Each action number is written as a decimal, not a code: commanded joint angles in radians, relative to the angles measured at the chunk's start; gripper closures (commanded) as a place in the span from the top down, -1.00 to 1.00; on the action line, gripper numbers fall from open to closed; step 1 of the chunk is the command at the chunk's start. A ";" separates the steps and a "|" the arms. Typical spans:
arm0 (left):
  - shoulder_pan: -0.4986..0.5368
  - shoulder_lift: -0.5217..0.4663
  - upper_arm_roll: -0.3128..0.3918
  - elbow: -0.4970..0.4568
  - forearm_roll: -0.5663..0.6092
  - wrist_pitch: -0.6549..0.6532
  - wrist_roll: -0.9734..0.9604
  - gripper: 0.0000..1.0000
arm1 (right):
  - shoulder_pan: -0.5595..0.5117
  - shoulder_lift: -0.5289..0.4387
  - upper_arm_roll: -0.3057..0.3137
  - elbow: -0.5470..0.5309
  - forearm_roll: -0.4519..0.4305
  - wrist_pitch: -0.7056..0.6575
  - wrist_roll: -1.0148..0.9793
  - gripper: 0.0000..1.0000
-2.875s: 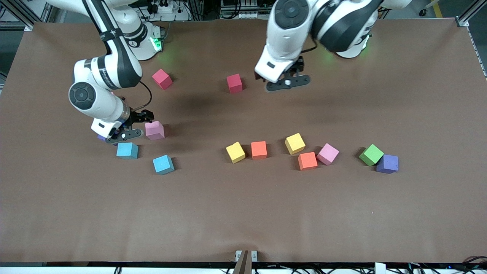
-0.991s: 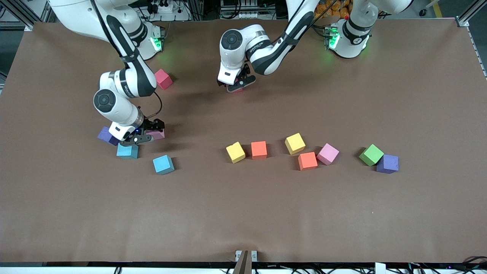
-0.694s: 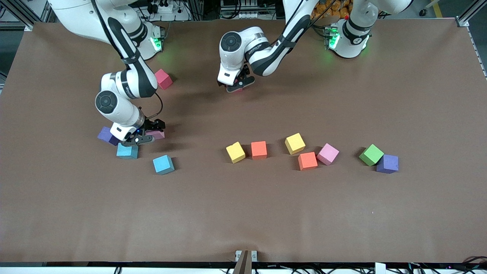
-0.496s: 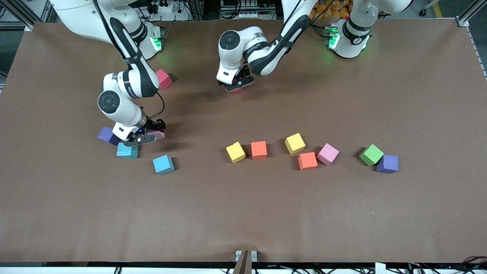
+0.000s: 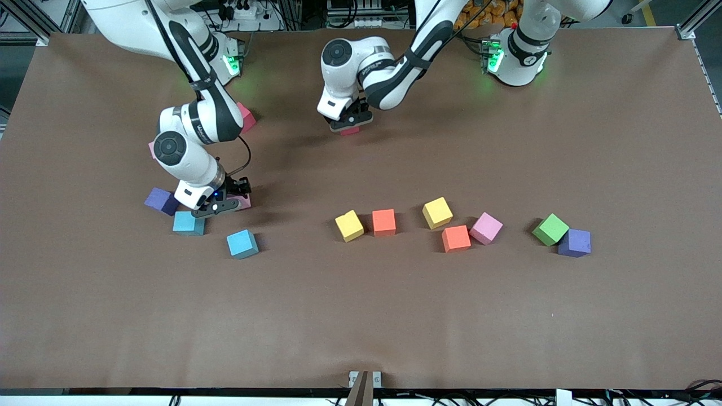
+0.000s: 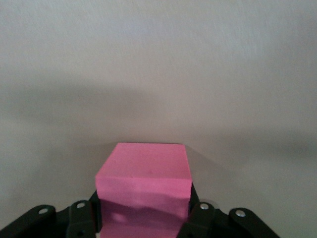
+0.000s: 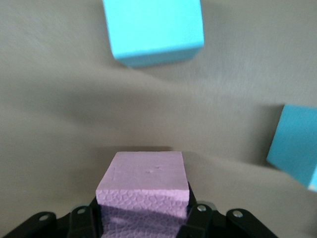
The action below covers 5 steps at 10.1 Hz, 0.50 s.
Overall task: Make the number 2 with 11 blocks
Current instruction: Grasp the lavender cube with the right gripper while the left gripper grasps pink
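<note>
You had a wide bare strip of the brown worktop (image 5: pixel 361 316) along its near edge. Mid-table ran a loose row of matte foam cubes (image 5: pixel 383 221), no digit formed. Toward the right arm's end, the right gripper (image 5: pixel 221 203) was closing on a pale pink foam cube (image 7: pixel 143 191), largely hidden in the front view. Near the far edge, the left gripper (image 5: pixel 351 120) was closed around a crimson foam cube (image 6: pixel 144 183), only its lower edge visible from the front.
</note>
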<state>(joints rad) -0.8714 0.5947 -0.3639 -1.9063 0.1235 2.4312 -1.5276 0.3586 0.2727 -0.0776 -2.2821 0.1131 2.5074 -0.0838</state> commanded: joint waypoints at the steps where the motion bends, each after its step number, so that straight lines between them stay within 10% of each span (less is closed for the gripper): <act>1: 0.008 -0.056 -0.047 -0.043 0.021 -0.039 0.044 -0.79 | -0.004 -0.050 -0.011 0.120 0.010 -0.218 -0.097 -1.00; 5: 0.046 -0.081 -0.076 -0.079 0.022 -0.052 0.194 -0.78 | -0.001 -0.047 -0.013 0.223 -0.022 -0.300 -0.368 -1.00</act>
<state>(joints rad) -0.8597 0.5526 -0.4280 -1.9458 0.1275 2.3879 -1.3882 0.3573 0.2188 -0.0898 -2.0839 0.1060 2.2166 -0.3438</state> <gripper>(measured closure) 0.392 0.445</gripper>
